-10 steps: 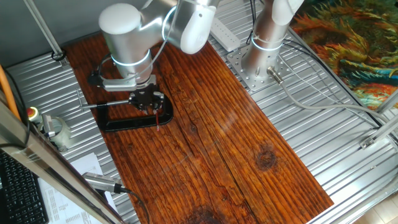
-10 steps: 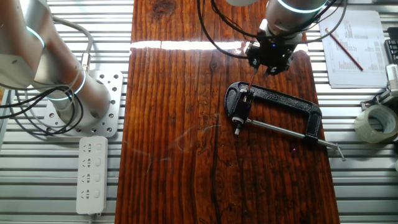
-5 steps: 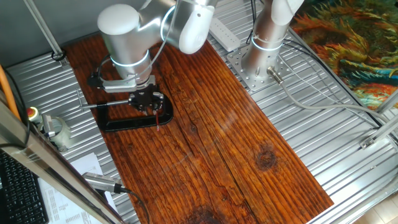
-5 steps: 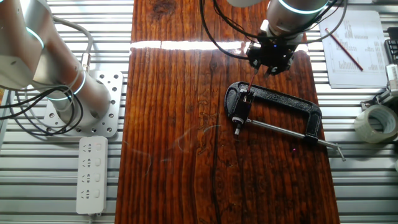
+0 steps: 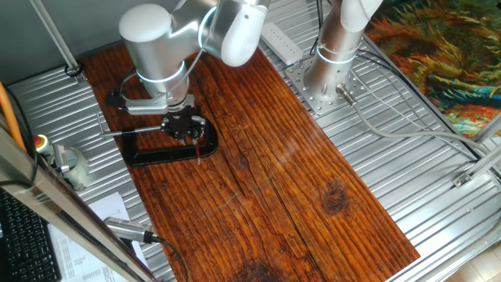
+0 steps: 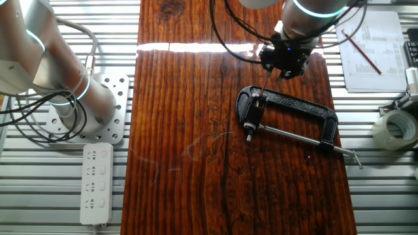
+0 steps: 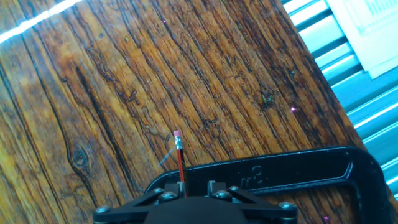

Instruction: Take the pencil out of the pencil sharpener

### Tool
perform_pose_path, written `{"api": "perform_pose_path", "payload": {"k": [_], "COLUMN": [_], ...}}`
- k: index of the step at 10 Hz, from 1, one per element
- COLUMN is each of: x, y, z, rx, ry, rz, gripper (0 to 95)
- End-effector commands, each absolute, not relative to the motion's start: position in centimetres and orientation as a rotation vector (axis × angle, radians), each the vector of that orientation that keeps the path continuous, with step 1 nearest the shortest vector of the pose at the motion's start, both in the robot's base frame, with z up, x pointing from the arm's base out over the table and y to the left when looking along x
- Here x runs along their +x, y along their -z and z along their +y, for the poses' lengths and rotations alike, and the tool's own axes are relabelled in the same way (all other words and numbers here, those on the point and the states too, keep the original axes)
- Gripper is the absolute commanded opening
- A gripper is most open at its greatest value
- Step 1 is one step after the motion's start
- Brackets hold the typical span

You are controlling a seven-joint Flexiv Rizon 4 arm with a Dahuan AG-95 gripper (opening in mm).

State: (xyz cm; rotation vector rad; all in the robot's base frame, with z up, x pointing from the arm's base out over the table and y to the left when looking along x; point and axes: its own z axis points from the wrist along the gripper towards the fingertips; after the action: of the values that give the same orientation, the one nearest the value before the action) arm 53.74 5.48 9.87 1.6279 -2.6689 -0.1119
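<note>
**Arm drifts a touch, pencil stays in the sharpener**

From where I stand, very little has changed in the last second. In one fixed view the arm's big white elbow has slid slightly to the left and up. In the other fixed view the gripper (image 6: 283, 64) sits in the same place over the wooden table (image 6: 183, 98) as it did. The gripper (image 5: 185, 129) hangs over the jaw end of the black clamp (image 5: 160, 153), just as before.

The clamp (image 6: 294, 104) has not shifted. It lies flat on the boards with its silver screw rod (image 6: 287, 136) running along its open side.

The pencil (image 6: 262, 90) has not shifted either. It is a thin red stick at the clamp's jaw end. Its lower end meets a small pale block, the pencil sharpener (image 6: 256, 100), which is too small here to make out well.

In the hand view the pencil (image 7: 180, 163) runs straight up from between the two fingers (image 7: 165, 196). Its pale eraser tip points away across the wood grain. It crosses the clamp's black frame (image 7: 280, 171).

The gripper (image 7: 186, 191) has its fingers set narrow on either side of the pencil. Whether the pads actually press on it I cannot tell. The sharpener is hidden beneath the hand in this view.
</note>
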Motion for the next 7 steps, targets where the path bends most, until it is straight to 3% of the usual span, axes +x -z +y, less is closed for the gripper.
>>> {"api": "perform_pose_path", "payload": {"k": [1,7], "x": [53.65,53.78], "y": [-9.94,-9.74], "z": [5.47,5.50], "rx": [1.634,1.644], "ry": [0.119,0.084], "rz": [-2.660,-2.630], "gripper": [19.0,19.0]}}
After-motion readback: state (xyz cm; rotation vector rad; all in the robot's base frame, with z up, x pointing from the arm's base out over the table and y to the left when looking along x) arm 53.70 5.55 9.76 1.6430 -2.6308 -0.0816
